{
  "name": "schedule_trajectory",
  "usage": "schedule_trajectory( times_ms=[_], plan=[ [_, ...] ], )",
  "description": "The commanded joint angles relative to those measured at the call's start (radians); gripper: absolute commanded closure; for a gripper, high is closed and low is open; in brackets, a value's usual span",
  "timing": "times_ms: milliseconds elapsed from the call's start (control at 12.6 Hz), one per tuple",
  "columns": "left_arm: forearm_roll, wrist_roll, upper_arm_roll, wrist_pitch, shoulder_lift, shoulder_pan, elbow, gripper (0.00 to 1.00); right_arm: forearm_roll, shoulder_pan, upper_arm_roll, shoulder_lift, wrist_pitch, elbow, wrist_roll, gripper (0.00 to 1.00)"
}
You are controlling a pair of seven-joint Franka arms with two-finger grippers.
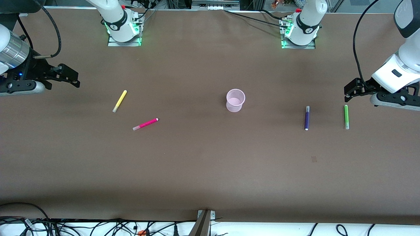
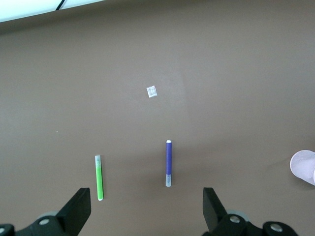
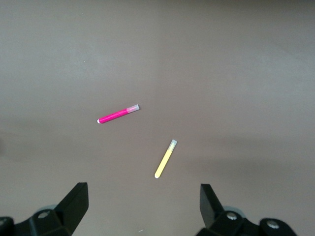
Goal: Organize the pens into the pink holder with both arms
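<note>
The surface (image 1: 197, 164) was a flat, matte brown sheet, smooth apart from faint creases. Near its middle stood the pink holder (image 1: 235, 100), a small translucent pale-pink plastic cup, upright, with a round rim and a slightly tapered body; its edge also showed in the left wrist view (image 2: 304, 167). Nothing lay inside it that could be seen.

All four pens lay flat on the surface, slim short cylinders with whitish tips. Toward the right arm's end lay the yellow pen (image 1: 119, 101), slanted, and the magenta-pink pen (image 1: 145, 124), also slanted, a little nearer to the front camera and nearer the holder. The two were near each other but apart, as the right wrist view showed: yellow pen (image 3: 166, 158), magenta-pink pen (image 3: 118, 114). Toward the left arm's end lay the dark purple pen (image 1: 307, 117) and the bright green pen (image 1: 346, 116), roughly parallel, side by side but well apart, the purple one closer to the holder. The left wrist view showed them too: purple (image 2: 168, 163), green (image 2: 99, 177), with a small pale scrap (image 2: 151, 91) on the surface past them.

The left pincer (image 1: 352, 89), black and angular on its glossy white arm, hung over the surface just beside the green pen, its fingers (image 2: 78, 209) spread wide and holding nothing. The right pincer (image 1: 70, 77) hung over the right arm's end of the surface, fingers (image 3: 74, 201) likewise wide apart and empty.
</note>
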Motion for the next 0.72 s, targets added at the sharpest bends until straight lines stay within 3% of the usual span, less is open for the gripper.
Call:
schedule_trajectory(
  times_ms=[0,636],
  plan=[
    [-0.02,0.03,-0.006,-0.012,0.013,0.011,0.027,0.0,0.011,-0.009,0.003,0.008,-0.014,0.02,-0.015,0.0],
    [-0.029,0.03,-0.003,-0.013,0.015,0.016,0.027,0.0,0.011,-0.009,0.002,0.008,-0.014,0.02,-0.017,0.0]
  ],
)
